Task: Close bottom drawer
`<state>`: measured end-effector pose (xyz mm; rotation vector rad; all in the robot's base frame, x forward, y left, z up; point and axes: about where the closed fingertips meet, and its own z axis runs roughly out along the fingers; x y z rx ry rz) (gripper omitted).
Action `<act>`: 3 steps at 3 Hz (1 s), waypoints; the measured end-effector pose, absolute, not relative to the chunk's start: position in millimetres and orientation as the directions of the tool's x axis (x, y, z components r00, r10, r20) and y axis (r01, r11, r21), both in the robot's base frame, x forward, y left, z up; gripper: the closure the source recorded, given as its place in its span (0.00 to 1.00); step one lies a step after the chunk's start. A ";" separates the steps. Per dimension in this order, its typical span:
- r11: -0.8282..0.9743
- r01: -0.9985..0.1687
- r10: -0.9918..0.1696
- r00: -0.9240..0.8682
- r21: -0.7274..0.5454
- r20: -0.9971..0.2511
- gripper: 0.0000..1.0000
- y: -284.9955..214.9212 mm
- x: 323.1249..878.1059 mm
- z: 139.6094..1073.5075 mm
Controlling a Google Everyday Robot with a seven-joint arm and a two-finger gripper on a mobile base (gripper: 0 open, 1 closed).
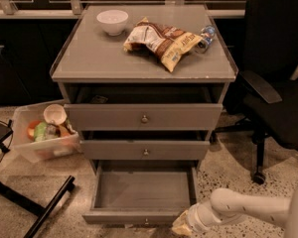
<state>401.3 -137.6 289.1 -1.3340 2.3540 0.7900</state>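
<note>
Bottom drawer, flat grey, stands open; pale gripper near its front corner, closure unclear.

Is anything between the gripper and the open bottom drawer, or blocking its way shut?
Nothing visible. The gripper hangs at the right front corner of the grey bottom drawer, whose plain interior looks bare.

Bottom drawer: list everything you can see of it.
The bottom drawer is the lowest of three in the grey cabinet and is pulled far out toward the camera. Its front is short, flat and grey, with one small round metal knob at its middle. The plain grey interior shows nothing inside. Its back end sits under the middle drawer. The hand is by the front's right corner; contact cannot be confirmed.
</note>
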 end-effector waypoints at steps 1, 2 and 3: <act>0.426 -0.844 -0.666 -0.536 0.326 -0.518 0.89 -135.1 415.1 248.0; 0.445 -0.836 -0.655 -0.548 0.322 -0.520 1.00 -134.8 430.8 219.5; 0.460 -0.834 -0.644 -0.550 0.305 -0.532 0.81 -134.9 446.8 198.0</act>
